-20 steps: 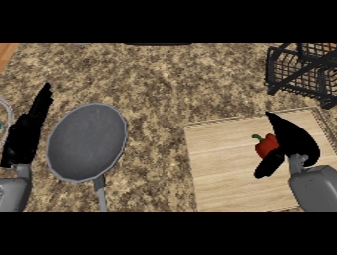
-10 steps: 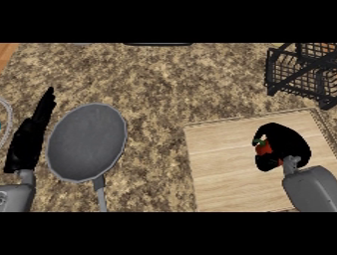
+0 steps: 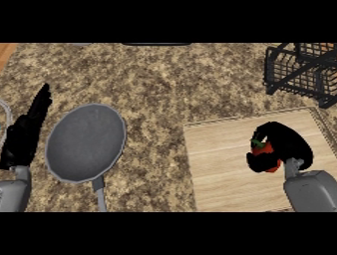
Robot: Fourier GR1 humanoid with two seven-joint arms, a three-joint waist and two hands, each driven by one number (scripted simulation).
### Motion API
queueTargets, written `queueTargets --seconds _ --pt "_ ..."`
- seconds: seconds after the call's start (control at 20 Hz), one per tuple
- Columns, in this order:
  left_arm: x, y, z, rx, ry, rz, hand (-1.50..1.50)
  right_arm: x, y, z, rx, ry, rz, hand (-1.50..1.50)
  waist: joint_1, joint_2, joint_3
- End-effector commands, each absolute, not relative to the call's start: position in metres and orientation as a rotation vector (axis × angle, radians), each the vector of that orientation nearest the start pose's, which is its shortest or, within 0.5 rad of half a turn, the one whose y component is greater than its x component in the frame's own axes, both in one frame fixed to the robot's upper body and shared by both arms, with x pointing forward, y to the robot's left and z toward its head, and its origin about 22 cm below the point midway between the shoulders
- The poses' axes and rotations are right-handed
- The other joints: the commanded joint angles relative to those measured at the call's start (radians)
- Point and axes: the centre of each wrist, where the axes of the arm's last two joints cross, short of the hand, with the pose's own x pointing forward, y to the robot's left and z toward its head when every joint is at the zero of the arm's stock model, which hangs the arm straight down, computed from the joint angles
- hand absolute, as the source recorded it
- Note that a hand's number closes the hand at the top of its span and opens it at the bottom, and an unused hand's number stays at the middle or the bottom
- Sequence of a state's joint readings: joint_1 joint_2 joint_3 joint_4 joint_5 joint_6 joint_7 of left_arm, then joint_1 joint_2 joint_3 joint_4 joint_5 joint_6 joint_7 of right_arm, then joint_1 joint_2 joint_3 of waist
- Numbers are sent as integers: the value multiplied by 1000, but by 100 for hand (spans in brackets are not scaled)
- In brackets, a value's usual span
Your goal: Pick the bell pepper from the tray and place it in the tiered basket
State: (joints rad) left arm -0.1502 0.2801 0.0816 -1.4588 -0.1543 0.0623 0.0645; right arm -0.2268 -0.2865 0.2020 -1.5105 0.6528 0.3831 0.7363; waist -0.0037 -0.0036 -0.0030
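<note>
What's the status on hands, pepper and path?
Right hand curled round bell pepper over tray. Left hand open, resting. Tiered basket path unobstructed.

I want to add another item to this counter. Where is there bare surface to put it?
Bare counter runs between the grey pan, the tiered basket and the wooden tray. The tray's left half is also bare. It is crowded on the tray's right, where the right hand curls round the bell pepper, and by the left hand.
</note>
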Motion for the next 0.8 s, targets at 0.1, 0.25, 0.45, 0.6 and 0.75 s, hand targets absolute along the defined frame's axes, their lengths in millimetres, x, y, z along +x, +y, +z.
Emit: queueTargets --seconds 0.1,0.25,0.45,0.6,0.75 --pt "281 278 38 415 -1542 -246 0 333 -159 70 -719 -879 849 150 24 7 4" --pt "284 274 37 382 -1575 -281 0 348 -93 79 -781 -943 799 150 72 17 4" --pt "290 286 37 400 -1549 -253 0 357 -86 103 -822 -1176 535 150 53 14 4" --pt "283 280 35 413 -1548 -265 0 377 -88 135 -962 -1310 417 150 46 12 3" --pt "286 280 39 417 -1557 -254 0 382 -77 167 -1083 -1413 368 150 31 6 3"
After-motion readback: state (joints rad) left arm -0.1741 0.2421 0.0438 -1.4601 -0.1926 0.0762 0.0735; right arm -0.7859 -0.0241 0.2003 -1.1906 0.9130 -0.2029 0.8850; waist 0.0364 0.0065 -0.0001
